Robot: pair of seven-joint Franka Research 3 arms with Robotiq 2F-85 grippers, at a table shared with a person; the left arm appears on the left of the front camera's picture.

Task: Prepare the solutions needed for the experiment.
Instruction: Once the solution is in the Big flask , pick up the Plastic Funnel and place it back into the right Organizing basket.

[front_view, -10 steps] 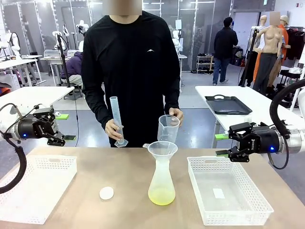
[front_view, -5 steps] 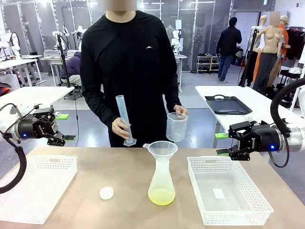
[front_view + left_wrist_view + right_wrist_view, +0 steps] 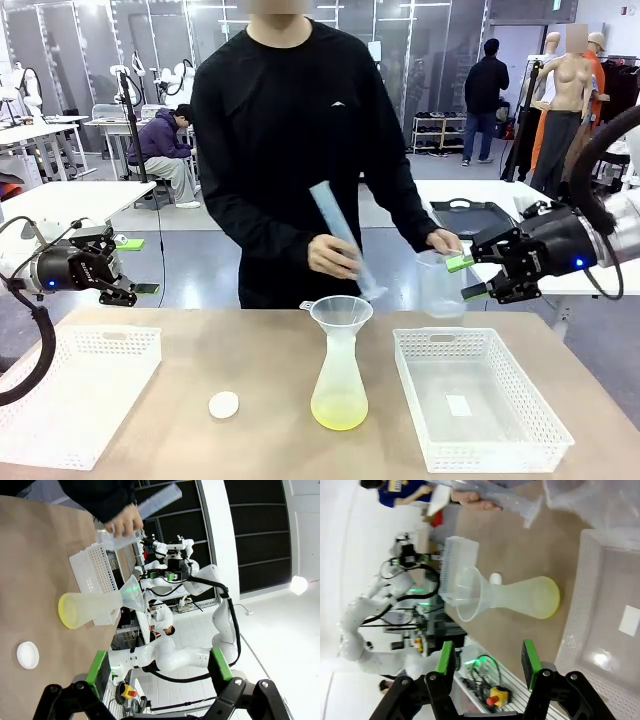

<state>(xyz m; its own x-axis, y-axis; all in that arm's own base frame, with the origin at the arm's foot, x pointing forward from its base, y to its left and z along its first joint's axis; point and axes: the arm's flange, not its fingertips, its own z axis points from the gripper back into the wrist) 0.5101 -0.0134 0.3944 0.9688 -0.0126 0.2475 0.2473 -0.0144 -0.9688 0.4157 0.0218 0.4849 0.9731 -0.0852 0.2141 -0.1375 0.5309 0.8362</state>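
The solutions [image 3: 339, 411] are a shallow yellow layer in a translucent flask [image 3: 338, 375] with a funnel [image 3: 340, 313] in its neck, at mid-table. The same flask [image 3: 92, 610] lies sideways in the left wrist view, and the flask [image 3: 520, 597] also shows in the right wrist view. A person holds a tilted graduated cylinder [image 3: 342, 240] in one hand. The other hand holds a clear beaker [image 3: 438, 285] just in front of my right gripper [image 3: 467, 278], which is open; the beaker [image 3: 590, 500] sits beyond its fingers. My left gripper [image 3: 133, 268] hangs open over the table's left edge.
One white basket [image 3: 80, 385] sits at the left. Another white basket [image 3: 480, 405] at the right holds a small white slip. A small white disc [image 3: 224, 404] lies left of the flask. The person stands at the far edge.
The person carried the beaker to the right, up to my right gripper, and tilted the cylinder. My right gripper rose and came a little towards it. The left arm has not moved.
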